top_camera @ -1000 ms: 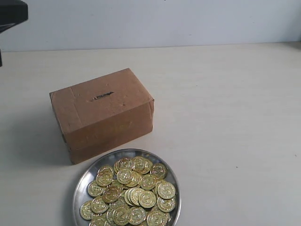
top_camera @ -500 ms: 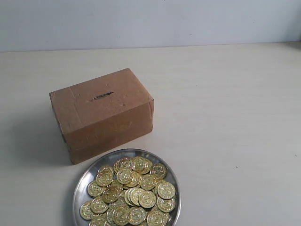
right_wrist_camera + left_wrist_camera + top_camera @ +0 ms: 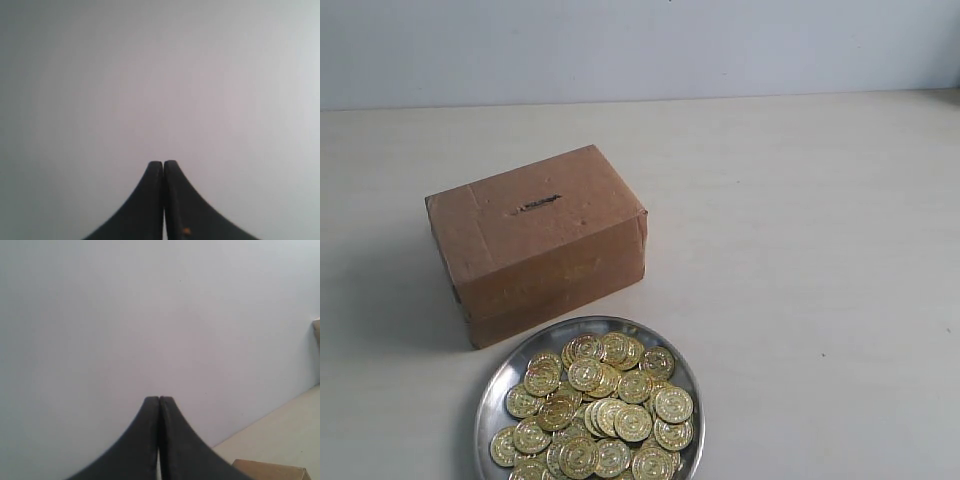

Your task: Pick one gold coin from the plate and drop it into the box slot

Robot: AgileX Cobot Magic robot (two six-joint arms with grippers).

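A brown cardboard box (image 3: 535, 240) stands left of centre on the table, with a narrow dark slot (image 3: 538, 203) cut in its top. Just in front of it sits the round silver plate (image 3: 498, 385), heaped with several gold coins (image 3: 605, 405). Neither arm shows in the exterior view. In the left wrist view my left gripper (image 3: 159, 399) is shut with nothing between its black fingers, facing a pale wall; a corner of the box (image 3: 270, 471) shows below it. My right gripper (image 3: 163, 163) is also shut and empty, facing the blank wall.
The pale table (image 3: 800, 250) stretches bare to the right of the box and plate. A grey-white wall (image 3: 640, 45) closes off the far edge of the table.
A dark arm part at the exterior view's upper left corner one second ago has left the frame. The box, plate and coins have not moved.
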